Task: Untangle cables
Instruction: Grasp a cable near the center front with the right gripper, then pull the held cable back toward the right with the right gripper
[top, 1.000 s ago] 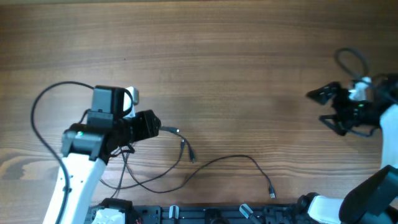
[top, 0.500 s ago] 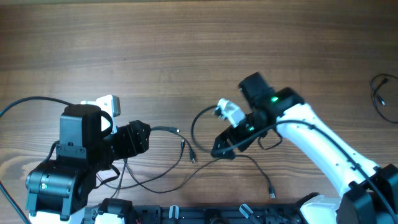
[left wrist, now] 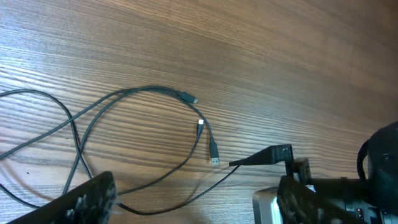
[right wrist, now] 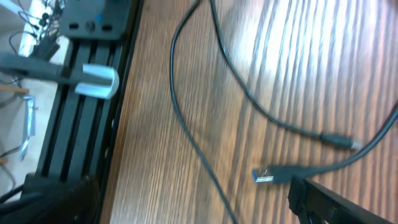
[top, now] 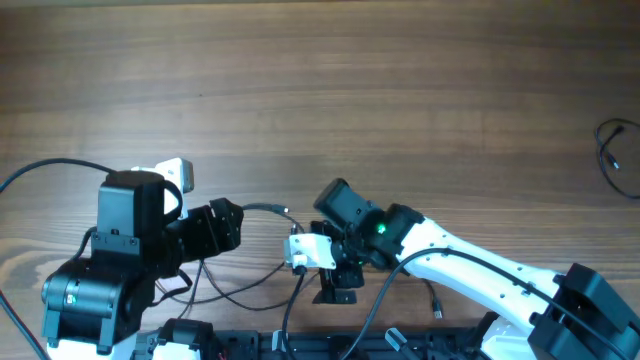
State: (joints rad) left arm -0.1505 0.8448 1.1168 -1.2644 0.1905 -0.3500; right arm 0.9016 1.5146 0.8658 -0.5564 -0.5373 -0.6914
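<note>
Thin dark cables (top: 255, 290) lie looped on the wood table between my two grippers, one plug at the centre (top: 286, 211) and another near the front edge (top: 437, 312). In the left wrist view the cables (left wrist: 134, 93) curve in a loop that ends in small plugs (left wrist: 214, 160). My left gripper (top: 226, 226) is open and empty over the loops (left wrist: 199, 208). My right gripper (top: 336, 288) is open, low over the cables. In its wrist view (right wrist: 193, 205) one finger sits beside a blue-tipped plug (right wrist: 263, 175).
A black rail (top: 300, 345) runs along the front table edge, with a white clip (right wrist: 94, 81) on it. Another thin dark cable (top: 610, 150) lies at the far right edge. My two arms are close together at the front centre.
My right arm swung from the far right to the front centre and dropped over the cables. My left arm drew back a little to the left, then held still.
</note>
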